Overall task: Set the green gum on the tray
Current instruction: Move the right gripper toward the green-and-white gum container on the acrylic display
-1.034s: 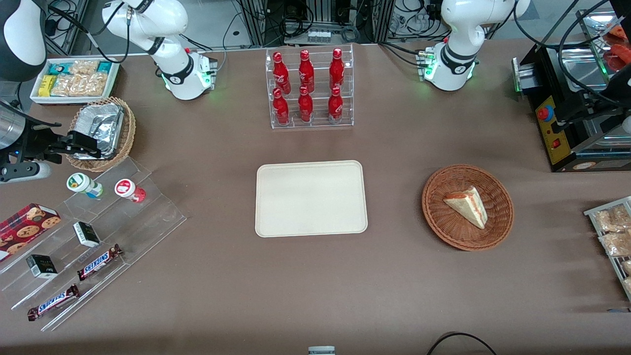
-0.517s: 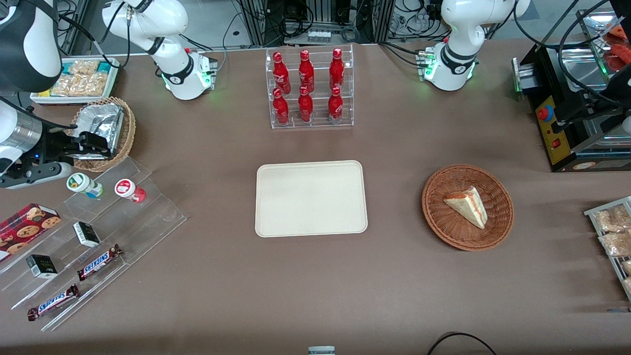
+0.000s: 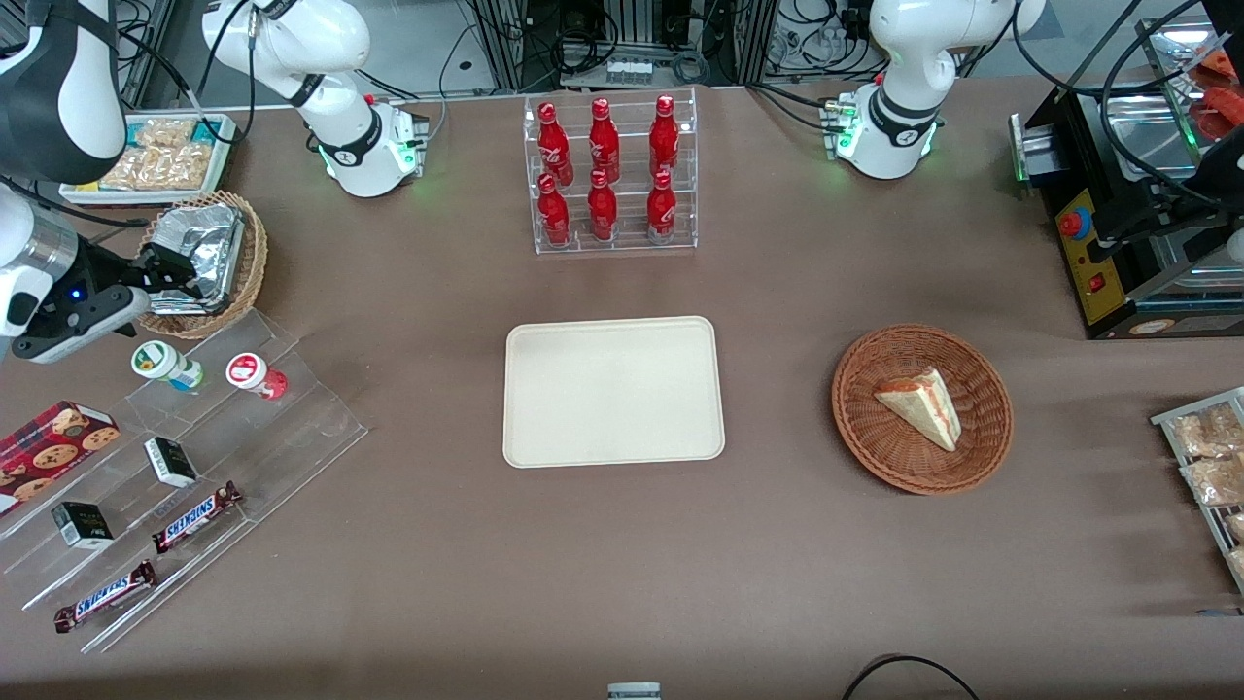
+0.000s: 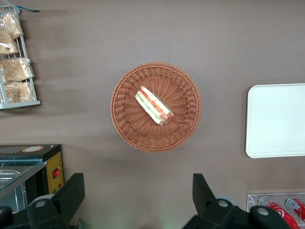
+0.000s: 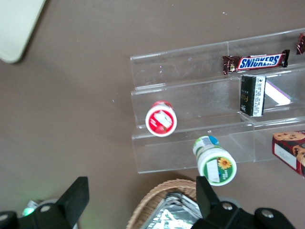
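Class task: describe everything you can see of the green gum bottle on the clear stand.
The green gum is a small cylindrical bottle with a white lid rimmed in green, a sunflower picture on the lid, and a green-blue label. It stands on the top step of the clear acrylic stand, beside the red gum bottle. Nothing grips it: the gripper, open, hovers above the foil-lined wicker basket, farther from the front camera.

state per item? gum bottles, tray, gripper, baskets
green gum: upright on the clear stepped rack, not gripped
red gum: upright beside it
tray: bare, nothing on it
gripper: open, above the foil-filled basket, holding nothing
sandwich basket: holds one wedge
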You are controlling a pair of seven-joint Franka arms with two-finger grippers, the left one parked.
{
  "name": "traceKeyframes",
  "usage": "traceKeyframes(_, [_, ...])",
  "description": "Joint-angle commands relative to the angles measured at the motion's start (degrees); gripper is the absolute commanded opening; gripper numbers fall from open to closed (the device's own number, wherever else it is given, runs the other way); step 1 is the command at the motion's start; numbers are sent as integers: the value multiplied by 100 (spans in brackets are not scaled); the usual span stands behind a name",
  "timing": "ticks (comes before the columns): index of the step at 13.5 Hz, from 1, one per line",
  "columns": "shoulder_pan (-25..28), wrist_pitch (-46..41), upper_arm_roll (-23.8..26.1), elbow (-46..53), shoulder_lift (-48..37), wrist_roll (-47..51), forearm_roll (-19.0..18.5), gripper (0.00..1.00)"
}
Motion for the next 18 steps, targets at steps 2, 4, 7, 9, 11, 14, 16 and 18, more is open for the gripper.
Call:
traceKeyframes(2, [-231, 577, -2, -494, -253, -867, -98, 100])
traceKeyframes(4, [-353, 831, -2, -617, -253, -1148, -247, 100])
traceKeyframes(7, [-468, 1297, -2, -836, -209, -1263, -248, 100])
traceKeyframes(9, [-477, 1447, -2, -855, -130, -1334, -248, 100])
traceKeyframes(11, [-608, 1588, -2, -846, 19, -1395, -239, 100])
traceKeyframes(14, [-740, 1720, 7, -811, 230, -1536, -178, 100])
traceKeyframes(16, [-767, 1773, 7, -793, 327, -1536, -160, 100])
traceKeyframes(18, [-784, 1895, 7, -776, 476, -1658, -134, 100])
